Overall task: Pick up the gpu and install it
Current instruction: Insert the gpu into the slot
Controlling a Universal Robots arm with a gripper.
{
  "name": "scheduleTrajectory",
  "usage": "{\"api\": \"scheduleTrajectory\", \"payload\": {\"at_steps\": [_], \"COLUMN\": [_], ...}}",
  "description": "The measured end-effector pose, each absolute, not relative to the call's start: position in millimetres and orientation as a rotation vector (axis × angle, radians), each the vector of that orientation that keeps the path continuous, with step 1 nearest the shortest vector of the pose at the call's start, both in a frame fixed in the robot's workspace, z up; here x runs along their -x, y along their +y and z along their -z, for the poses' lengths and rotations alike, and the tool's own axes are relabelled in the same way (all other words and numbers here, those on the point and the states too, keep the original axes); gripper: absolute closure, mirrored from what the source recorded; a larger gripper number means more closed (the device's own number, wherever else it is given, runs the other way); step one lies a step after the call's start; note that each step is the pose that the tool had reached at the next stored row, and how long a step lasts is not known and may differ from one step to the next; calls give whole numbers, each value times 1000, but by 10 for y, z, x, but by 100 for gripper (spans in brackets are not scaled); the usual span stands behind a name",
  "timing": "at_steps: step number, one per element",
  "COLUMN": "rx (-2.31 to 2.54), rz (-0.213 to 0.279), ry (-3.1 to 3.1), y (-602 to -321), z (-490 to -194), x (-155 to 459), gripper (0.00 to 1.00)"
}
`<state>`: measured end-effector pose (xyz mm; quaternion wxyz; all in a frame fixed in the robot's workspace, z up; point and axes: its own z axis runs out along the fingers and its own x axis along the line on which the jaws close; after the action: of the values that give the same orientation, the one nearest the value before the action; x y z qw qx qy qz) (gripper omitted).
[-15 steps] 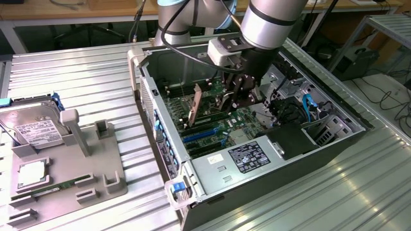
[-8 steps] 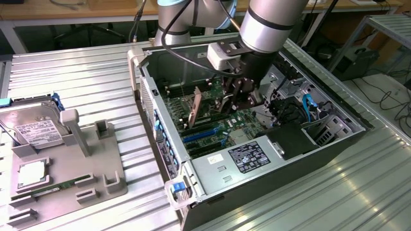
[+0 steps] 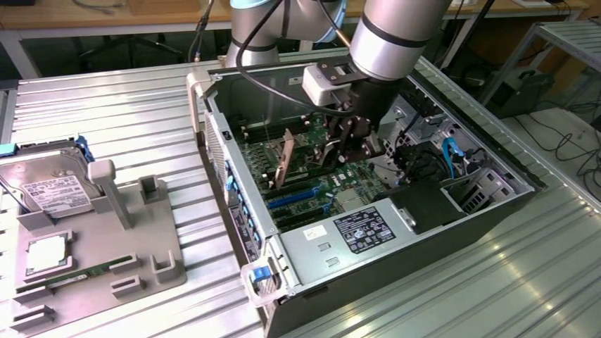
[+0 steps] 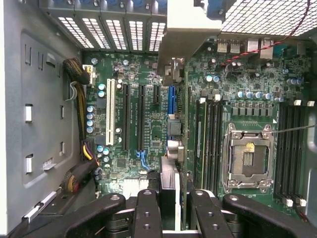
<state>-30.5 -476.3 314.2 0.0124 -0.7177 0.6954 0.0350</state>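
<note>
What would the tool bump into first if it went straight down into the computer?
Probably the green motherboard, near its long slots. The tool seems to grip the gpu edge-on, so the card's lower edge would likely touch before the tool does. The gap is hard to judge.

Robotics lab or electronics workshop. Ribbed metal counter (image 3: 112, 105) carries an open PC tower case (image 3: 376, 232) with its motherboard (image 4: 148, 109) exposed, next to a grey fixture tray (image 3: 103, 246) holding a hard drive (image 3: 52, 186). Wooden workbenches (image 3: 141, 14), loose cables (image 3: 573, 141) and a metal rack (image 3: 573, 42) behind.
</note>
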Motion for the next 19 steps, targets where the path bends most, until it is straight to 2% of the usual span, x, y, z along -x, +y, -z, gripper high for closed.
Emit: {"api": "scheduleTrajectory", "payload": {"at_steps": [19], "rx": [2238], "rz": [-103], "ry": [2162], "y": [-4764], "z": [-3099], "x": [321], "gripper": [72]}}
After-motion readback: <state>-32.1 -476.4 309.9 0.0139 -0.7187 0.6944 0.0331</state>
